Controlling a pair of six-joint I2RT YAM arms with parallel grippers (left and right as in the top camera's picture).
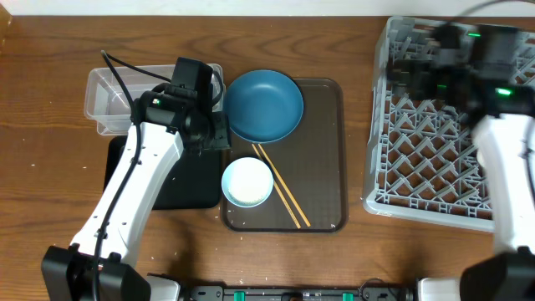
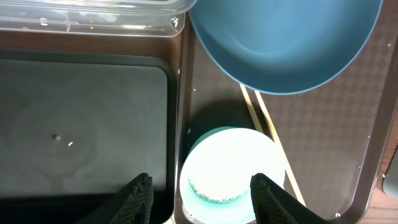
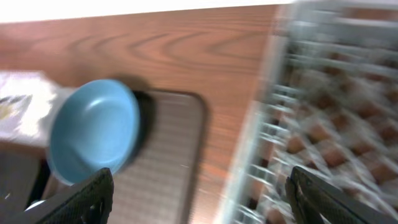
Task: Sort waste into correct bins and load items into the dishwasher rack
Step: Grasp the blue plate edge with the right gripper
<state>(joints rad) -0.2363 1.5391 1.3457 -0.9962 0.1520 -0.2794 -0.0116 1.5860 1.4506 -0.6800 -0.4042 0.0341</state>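
Observation:
The dark blue plate [image 1: 262,104] lies at the far end of the brown serving tray [image 1: 324,150], with the pale bowl [image 1: 247,182] and the chopsticks [image 1: 281,189] in front of it. My left gripper [image 1: 214,134] is open and empty, above the seam between the black tray [image 1: 188,186] and the bowl. In the left wrist view my fingers [image 2: 202,199] straddle the bowl [image 2: 230,168], which holds small specks. My right gripper [image 1: 410,71] is blurred over the grey rack [image 1: 435,146]. Its wrist view shows it open [image 3: 202,193] and empty. Cups, wrapper and tissue are not in view.
The clear tub [image 1: 109,96] stands behind the black tray, left of the plate. Tiny white specks lie on the black tray [image 2: 69,144]. The rack fills the right side of the wooden table, and a strip of bare wood [image 1: 355,125] separates it from the brown tray.

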